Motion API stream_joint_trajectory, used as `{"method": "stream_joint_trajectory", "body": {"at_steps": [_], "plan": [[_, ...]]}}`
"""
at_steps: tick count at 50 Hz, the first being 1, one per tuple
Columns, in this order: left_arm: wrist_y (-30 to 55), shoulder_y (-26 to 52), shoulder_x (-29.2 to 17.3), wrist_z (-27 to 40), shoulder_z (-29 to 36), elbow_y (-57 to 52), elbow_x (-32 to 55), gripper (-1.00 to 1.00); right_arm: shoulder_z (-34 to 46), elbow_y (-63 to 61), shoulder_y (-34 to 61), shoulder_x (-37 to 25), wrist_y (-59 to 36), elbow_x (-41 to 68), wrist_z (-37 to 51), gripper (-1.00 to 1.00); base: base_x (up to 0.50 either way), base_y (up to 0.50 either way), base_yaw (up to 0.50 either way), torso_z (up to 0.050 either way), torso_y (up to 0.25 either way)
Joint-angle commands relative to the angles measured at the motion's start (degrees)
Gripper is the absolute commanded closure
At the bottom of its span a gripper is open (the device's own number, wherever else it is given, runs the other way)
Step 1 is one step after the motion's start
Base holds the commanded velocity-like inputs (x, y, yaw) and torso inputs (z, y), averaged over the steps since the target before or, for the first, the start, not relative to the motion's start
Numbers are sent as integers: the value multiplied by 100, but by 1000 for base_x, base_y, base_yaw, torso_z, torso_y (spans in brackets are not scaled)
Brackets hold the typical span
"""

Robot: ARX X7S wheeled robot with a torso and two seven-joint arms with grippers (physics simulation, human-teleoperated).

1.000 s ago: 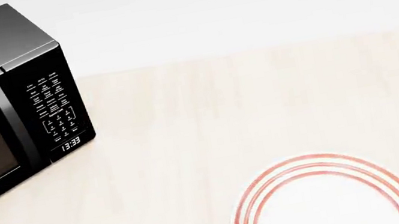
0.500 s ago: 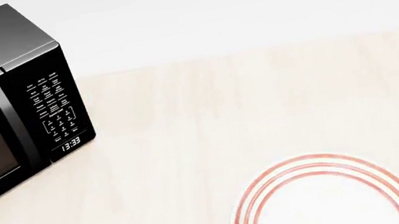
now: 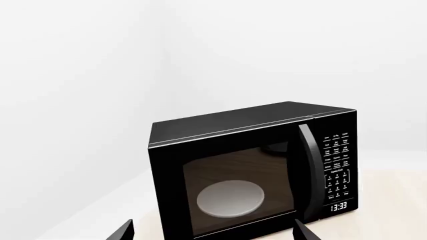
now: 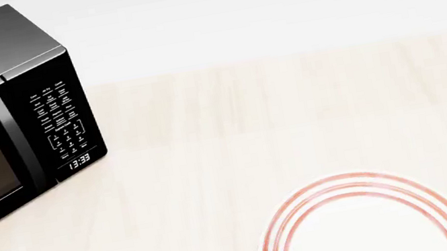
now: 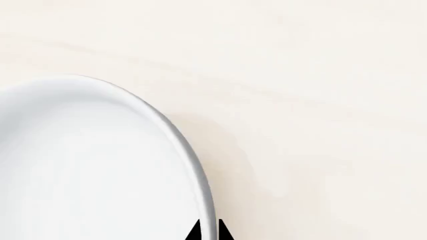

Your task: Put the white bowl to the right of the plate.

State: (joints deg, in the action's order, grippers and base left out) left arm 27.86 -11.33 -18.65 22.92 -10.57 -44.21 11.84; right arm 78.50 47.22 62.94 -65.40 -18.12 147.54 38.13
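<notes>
Glossy white bowl [image 5: 87,165] only shows in the right wrist view, on the pale wood worktop [image 5: 320,100], right gripper [image 5: 207,232] pinching its rim. Plate [image 4: 368,227] low in the head view. Left gripper [image 3: 212,231] spread, facing the microwave [image 3: 253,167].

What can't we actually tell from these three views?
- Bowl: right wrist view only, cut off by the frame; absent from the head view, so its place relative to the plate is unknown.
- Right gripper: only dark tips at the bowl rim; grip unclear.
- Left gripper: only two spread tips at the frame edge.
- Plate: lower part cut off in head view.
- Microwave keypad text: too small.
</notes>
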Motion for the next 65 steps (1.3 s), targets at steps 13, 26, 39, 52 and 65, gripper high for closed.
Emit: {"method": "stream_joint_trajectory", "body": {"at_steps": [13,26,39,52,65], "plan": [[-18,-34,-34,36,-3,-28,44,-100,-146,-201,-18,-46,239,-228,-136,-100,0,0,0,0,0],[-32,-59,-47,64,42,-52,34,-100,-231,-1438,39,-618,1119,-647,341,-100,0,0,0,0,0],[-117,-164,-67,58,65,-133,39,-100,-619,-4613,792,-1992,2274,-2891,2165,-100,0,0,0,0,0],[-410,-466,-70,-38,326,-360,-47,-100,-828,-7406,1000,-2401,2661,-5166,3621,-100,0,0,0,0,0],[-1013,-816,-36,-384,898,-545,-14,-100,34,-9117,-8,-1159,2945,-8130,4862,-100,0,0,0,0,0]]}}
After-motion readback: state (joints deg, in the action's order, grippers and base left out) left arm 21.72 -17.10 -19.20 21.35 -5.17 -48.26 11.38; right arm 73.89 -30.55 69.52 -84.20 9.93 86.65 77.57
